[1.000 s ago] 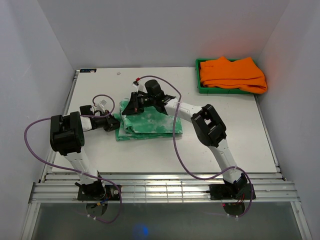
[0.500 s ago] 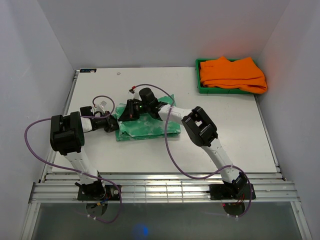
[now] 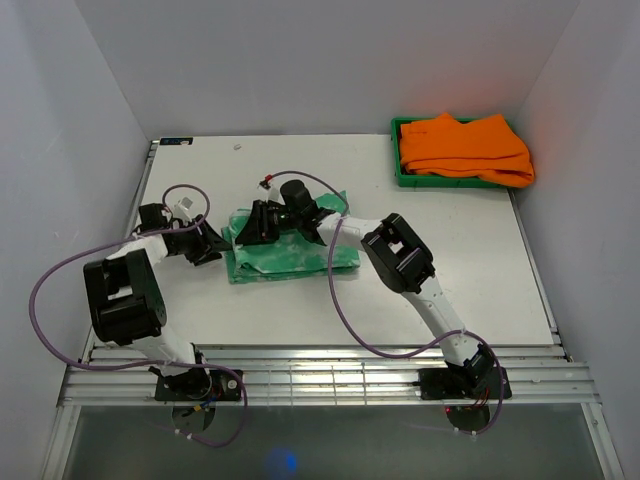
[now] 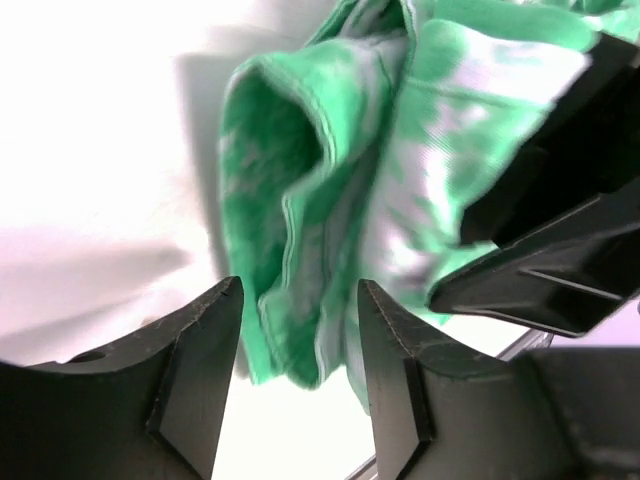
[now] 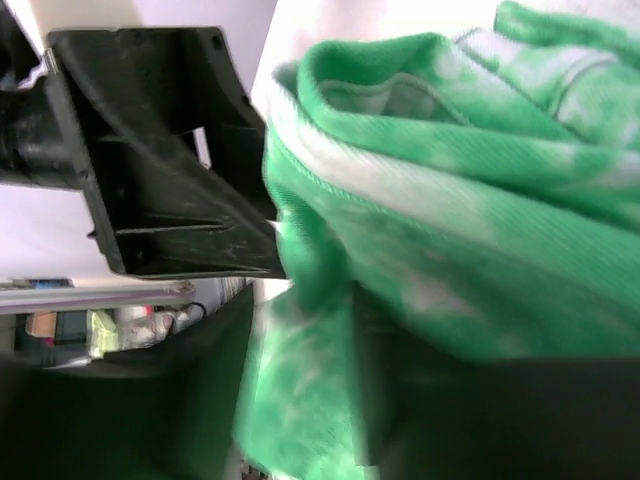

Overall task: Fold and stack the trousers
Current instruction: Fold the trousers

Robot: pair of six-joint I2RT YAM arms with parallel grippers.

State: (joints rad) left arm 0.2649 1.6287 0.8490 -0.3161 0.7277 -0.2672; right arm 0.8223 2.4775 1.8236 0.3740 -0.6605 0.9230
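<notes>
The trousers (image 3: 295, 255), green with white blotches, lie folded into a flat bundle on the white table, left of centre. My left gripper (image 3: 210, 247) sits just off the bundle's left edge, low over the table. In the left wrist view it (image 4: 300, 290) stands open, with the trousers' folded hem (image 4: 290, 200) just past its tips. My right gripper (image 3: 247, 228) is at the bundle's upper left corner. In the right wrist view it (image 5: 300, 330) is open, with loose cloth (image 5: 470, 170) lying between its blurred fingers.
A green tray (image 3: 400, 178) at the table's back right holds plain orange garments (image 3: 465, 148). Purple cables loop from both arms over the table (image 3: 480, 270). White walls close in on three sides. The two grippers sit close together, tips nearly facing.
Both grippers have opened and let go of the trousers. The right one came down and left with the fold. The left arm drew back to the left.
</notes>
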